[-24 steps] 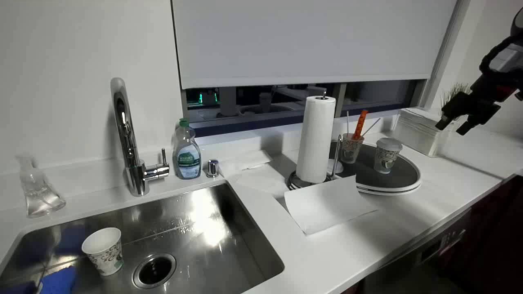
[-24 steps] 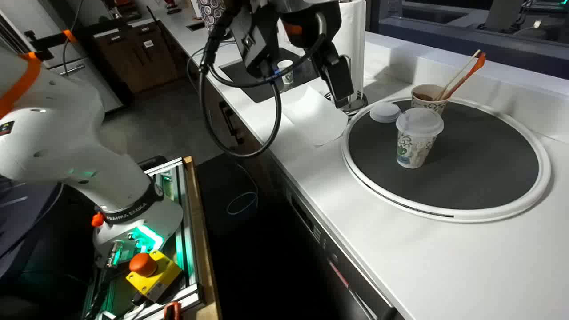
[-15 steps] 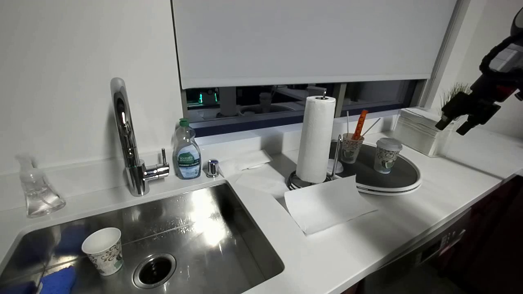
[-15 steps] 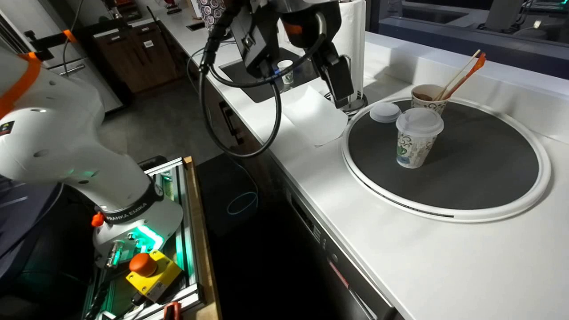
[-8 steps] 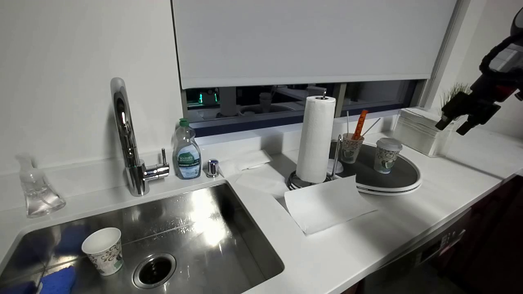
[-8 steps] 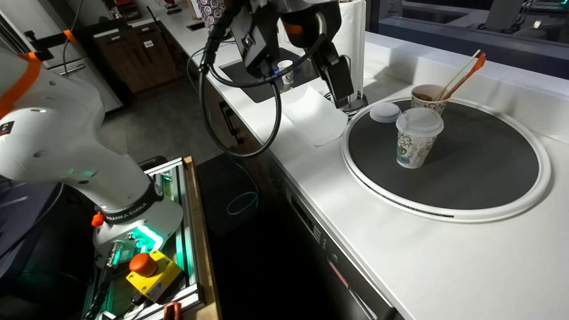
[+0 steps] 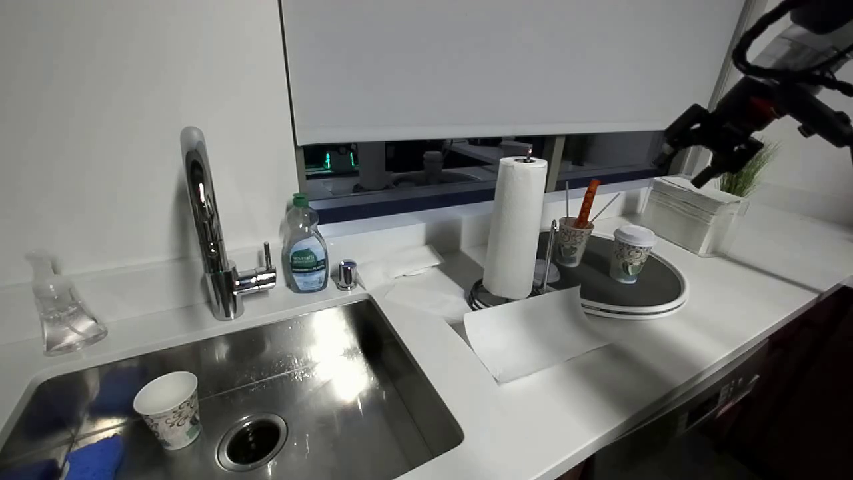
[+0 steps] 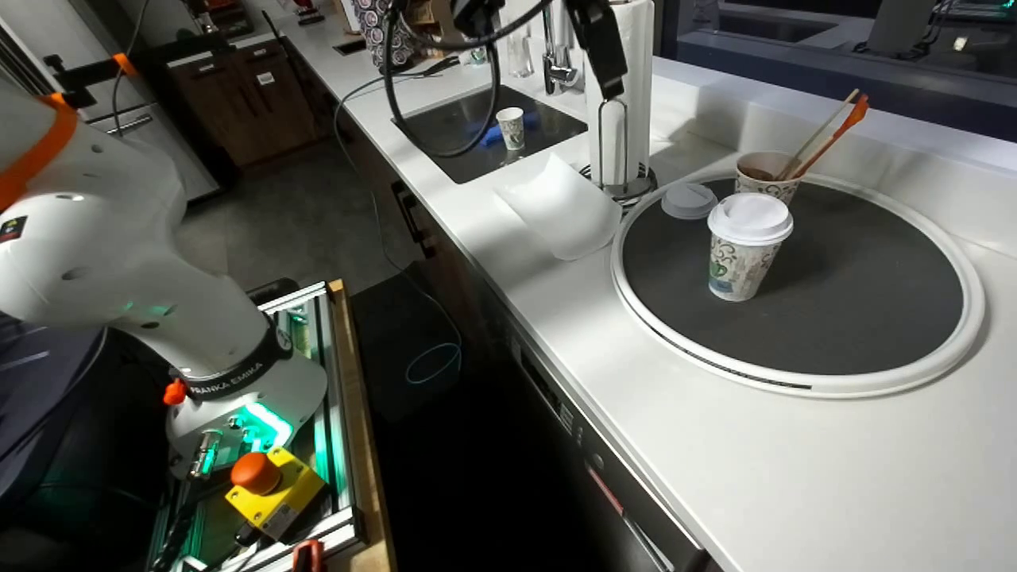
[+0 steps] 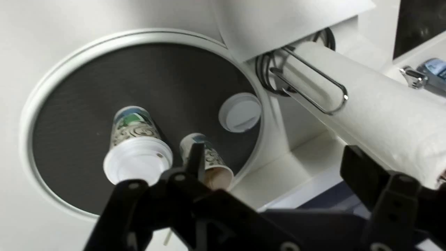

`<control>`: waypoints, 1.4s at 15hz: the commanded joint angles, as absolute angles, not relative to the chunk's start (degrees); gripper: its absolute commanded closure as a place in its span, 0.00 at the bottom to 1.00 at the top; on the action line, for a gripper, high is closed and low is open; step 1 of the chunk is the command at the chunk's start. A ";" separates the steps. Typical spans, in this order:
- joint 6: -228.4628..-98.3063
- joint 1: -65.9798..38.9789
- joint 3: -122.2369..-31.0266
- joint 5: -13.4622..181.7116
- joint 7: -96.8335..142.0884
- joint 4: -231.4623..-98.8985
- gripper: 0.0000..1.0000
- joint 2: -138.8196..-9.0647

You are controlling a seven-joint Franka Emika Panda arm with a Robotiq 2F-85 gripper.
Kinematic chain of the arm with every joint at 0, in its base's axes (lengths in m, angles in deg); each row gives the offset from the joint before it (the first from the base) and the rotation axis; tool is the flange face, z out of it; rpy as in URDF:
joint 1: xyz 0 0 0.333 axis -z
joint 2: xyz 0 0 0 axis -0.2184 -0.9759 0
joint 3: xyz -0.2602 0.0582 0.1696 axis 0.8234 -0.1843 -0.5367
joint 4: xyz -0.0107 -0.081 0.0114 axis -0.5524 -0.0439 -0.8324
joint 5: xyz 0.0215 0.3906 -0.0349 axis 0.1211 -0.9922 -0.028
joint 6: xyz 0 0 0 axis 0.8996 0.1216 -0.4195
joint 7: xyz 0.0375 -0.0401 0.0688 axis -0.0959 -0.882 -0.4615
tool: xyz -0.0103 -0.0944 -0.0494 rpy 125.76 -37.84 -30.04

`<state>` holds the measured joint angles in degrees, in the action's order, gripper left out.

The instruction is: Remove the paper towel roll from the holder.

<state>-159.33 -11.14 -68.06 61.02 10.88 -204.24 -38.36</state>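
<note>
The paper towel roll (image 7: pixel 516 230) is a tall white cylinder standing upright on the holder (image 7: pixel 478 295), a dark wire stand with a ring base. The rod tip pokes out above the roll. The holder's looped side wire (image 9: pixel 320 74) stands beside the roll (image 9: pixel 376 101) in the wrist view. My gripper (image 7: pixel 680 172) is open and empty, raised over the far end of the counter, apart from the roll. In the wrist view my gripper's fingers (image 9: pixel 273 162) are wide apart, the roll lying beyond the right finger. In an exterior view one finger overlaps the roll (image 8: pixel 640 95).
A round dark turntable (image 8: pixel 858 318) by the roll carries a lidded cup (image 8: pixel 743 258), a cup with stirrers (image 8: pixel 767 179) and a loose lid (image 8: pixel 688 201). A loose paper sheet (image 7: pixel 533 337) lies before the holder. The sink (image 7: pixel 320 400) and soap bottle (image 7: pixel 308 257) are beyond.
My gripper was still in the earlier frames. It has now risen and moved left in one exterior view, and tilted. The roll and holder have not moved.
</note>
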 commanded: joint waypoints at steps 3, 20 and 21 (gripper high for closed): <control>-157.66 -12.23 -72.72 58.08 18.38 -190.08 0.00 -45.49; -143.92 -13.26 -78.75 55.46 28.42 -178.45 0.00 -56.75; -143.58 -13.11 -78.78 55.73 30.15 -178.69 0.00 -56.94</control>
